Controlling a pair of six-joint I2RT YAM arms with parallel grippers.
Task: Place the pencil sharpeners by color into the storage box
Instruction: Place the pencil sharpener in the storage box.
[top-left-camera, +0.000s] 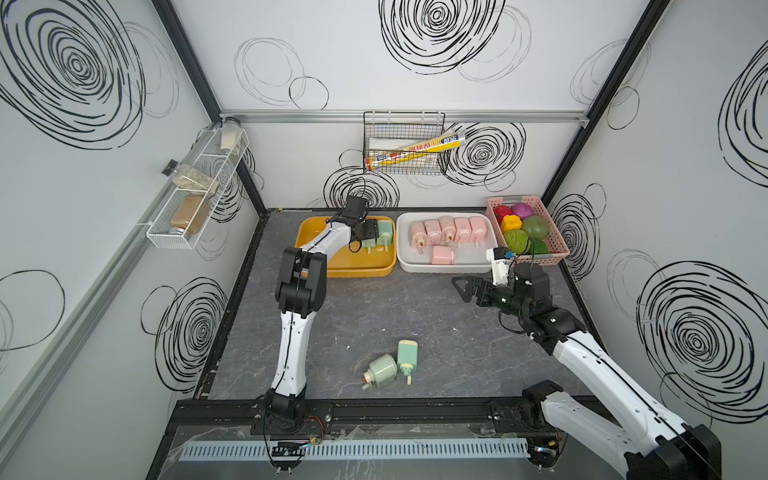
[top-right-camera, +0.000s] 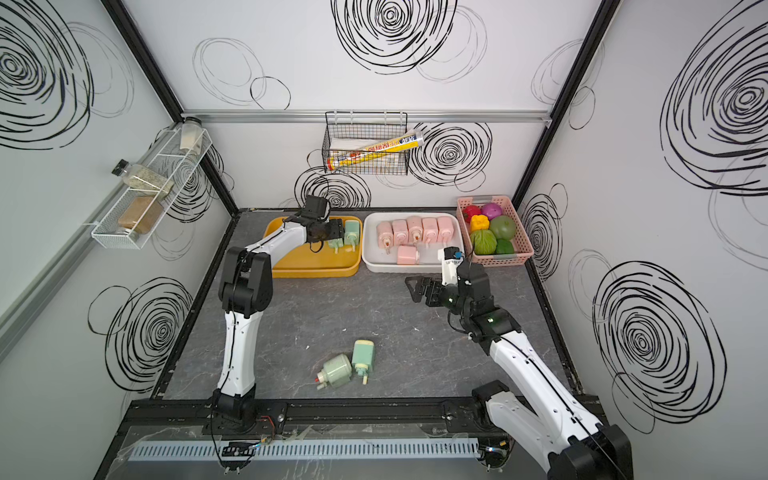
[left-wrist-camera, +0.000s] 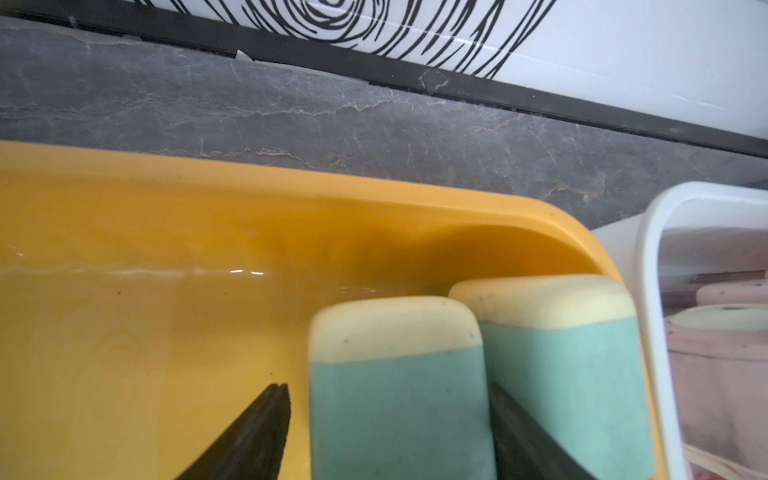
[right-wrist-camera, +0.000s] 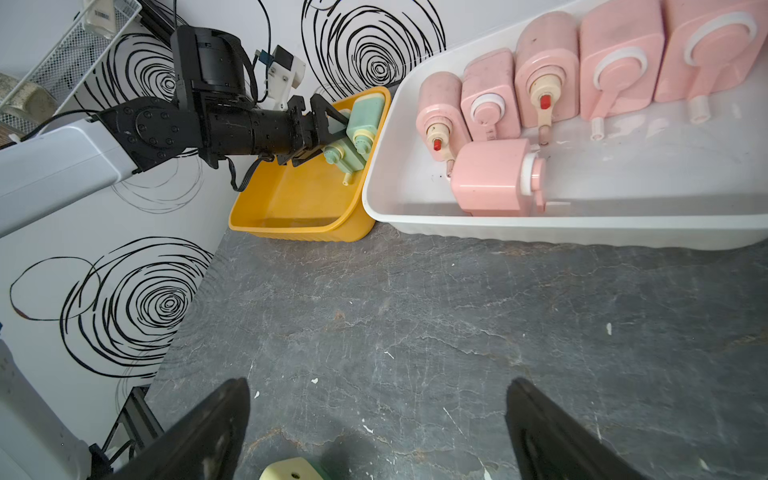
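My left gripper (top-left-camera: 367, 235) reaches into the yellow storage box (top-left-camera: 360, 272) at the back left. It is open around a mint green pencil sharpener (left-wrist-camera: 399, 399): one finger stands clear of it, the other lies along its side. A second green sharpener (left-wrist-camera: 561, 365) lies beside it against the box wall. The white storage box (top-left-camera: 440, 269) holds several pink sharpeners (top-left-camera: 446, 230). Two green sharpeners (top-left-camera: 407, 356) (top-left-camera: 382, 371) lie on the table near the front. My right gripper (top-left-camera: 463, 289) hovers open and empty in front of the white box (right-wrist-camera: 582, 232).
A pink basket (top-left-camera: 557, 245) of toy fruits and vegetables stands at the back right, beside the white box. A wire basket (top-left-camera: 405, 143) hangs on the back wall, and a rack of jars (top-left-camera: 195, 195) is fixed to the left wall.
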